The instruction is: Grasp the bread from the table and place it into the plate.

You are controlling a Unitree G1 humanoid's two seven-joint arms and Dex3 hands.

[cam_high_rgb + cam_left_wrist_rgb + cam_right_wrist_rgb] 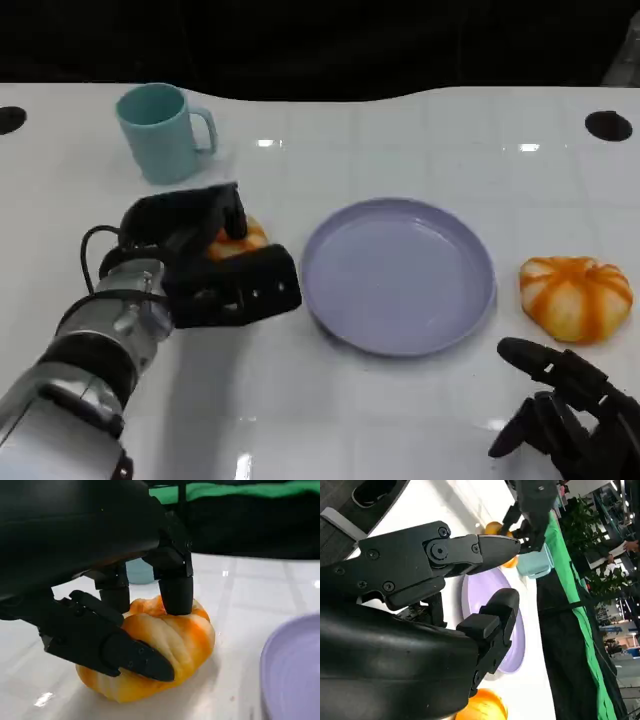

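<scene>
An orange-and-cream striped bread roll [243, 240] [170, 640] lies on the white table just left of the lilac plate [400, 275] [292, 675]. My left hand [205, 265] [80, 550] wraps it. Its fingers [176, 592] press on the roll's top and the thumb lies against its near side. The roll still rests on the table. A second, similar roll [575, 297] [482, 707] sits right of the plate. My right hand [565, 415] [420, 630] hovers near the front right edge with its fingers apart, holding nothing.
A light blue mug [160, 132] [535, 562] stands at the back left, behind my left hand. Two dark round holes [608, 125] mark the table's far corners. Behind the table's far edge there is dark cloth.
</scene>
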